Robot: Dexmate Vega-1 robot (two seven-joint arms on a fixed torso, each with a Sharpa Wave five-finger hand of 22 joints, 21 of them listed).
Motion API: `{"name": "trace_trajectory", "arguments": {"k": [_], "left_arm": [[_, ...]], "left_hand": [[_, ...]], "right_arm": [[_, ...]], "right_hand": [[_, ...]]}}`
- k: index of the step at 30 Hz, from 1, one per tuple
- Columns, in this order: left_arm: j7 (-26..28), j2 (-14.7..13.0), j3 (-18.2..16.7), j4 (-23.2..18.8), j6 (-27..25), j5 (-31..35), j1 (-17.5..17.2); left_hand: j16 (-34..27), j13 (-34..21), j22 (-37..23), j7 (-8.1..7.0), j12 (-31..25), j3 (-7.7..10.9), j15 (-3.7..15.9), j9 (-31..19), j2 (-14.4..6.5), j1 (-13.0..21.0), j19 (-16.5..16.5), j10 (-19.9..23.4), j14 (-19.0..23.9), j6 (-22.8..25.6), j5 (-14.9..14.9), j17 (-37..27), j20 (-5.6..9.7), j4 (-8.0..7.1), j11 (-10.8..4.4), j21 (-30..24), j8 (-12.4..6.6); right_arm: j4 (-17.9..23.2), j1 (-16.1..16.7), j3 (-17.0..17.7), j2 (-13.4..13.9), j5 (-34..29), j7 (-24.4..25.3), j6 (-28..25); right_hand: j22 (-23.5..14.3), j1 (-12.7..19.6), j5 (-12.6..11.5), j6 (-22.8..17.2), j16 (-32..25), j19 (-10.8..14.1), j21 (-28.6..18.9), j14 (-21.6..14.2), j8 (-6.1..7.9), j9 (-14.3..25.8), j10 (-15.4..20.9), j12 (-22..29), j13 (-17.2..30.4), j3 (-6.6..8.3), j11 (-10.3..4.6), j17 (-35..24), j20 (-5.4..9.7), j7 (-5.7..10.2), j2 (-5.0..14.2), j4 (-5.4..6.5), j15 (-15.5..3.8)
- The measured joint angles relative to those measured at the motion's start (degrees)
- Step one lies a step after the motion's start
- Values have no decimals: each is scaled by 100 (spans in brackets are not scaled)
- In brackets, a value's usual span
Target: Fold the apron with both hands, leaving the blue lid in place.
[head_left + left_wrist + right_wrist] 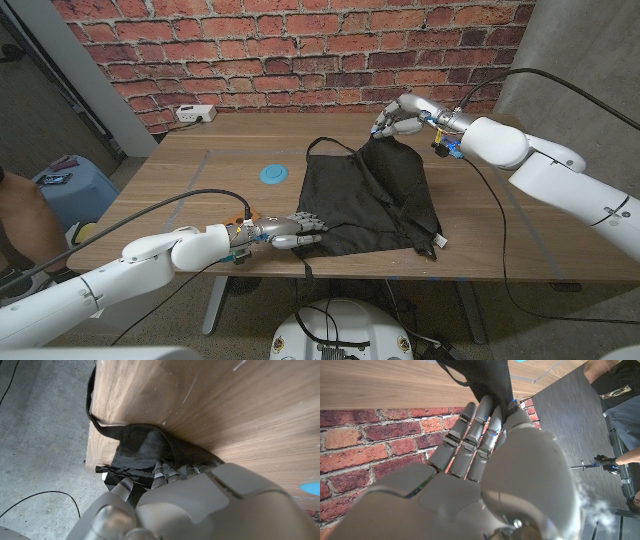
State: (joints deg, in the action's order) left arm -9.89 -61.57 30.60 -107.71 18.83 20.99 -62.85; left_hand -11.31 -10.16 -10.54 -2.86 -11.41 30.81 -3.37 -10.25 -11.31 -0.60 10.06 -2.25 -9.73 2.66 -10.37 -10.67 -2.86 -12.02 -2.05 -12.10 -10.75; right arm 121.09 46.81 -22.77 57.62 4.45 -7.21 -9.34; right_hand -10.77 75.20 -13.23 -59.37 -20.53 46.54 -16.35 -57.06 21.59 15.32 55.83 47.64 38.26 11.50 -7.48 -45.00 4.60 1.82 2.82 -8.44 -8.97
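The black apron [375, 200] is spread over the middle right of the wooden worktop [200, 190], its far right corner raised and pinched in the right hand [397, 120], its near left corner lying at the worktop's front edge under the open left hand [297, 232]. The blue lid [273, 173] lies on bare wood just left of the apron, apart from it. A white power strip [195, 114] is seen at the far left corner, a person's arm [25, 215] and a bluish stool [75, 185] beyond the left edge.
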Motion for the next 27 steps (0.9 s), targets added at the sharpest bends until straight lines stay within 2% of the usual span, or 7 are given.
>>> {"name": "trace_trajectory", "arguments": {"k": [27], "left_arm": [[7, -4, 10, 12, 67, 0, -8]], "left_hand": [[0, 0, -1, 0, 0, 0, 0, 0, 0, 0, 0, 0, 0, 0, 0, 0, 0, 0, 0, 1, 0]], "right_arm": [[-51, -265, -300, -300, 116, -271, 150]], "right_hand": [[3, 45, 44, -22, 127, -1, -45, -90, 0, -19, 51, -45, -58, -78, 51, -37, 0, -22, 45, 14, -31]]}}
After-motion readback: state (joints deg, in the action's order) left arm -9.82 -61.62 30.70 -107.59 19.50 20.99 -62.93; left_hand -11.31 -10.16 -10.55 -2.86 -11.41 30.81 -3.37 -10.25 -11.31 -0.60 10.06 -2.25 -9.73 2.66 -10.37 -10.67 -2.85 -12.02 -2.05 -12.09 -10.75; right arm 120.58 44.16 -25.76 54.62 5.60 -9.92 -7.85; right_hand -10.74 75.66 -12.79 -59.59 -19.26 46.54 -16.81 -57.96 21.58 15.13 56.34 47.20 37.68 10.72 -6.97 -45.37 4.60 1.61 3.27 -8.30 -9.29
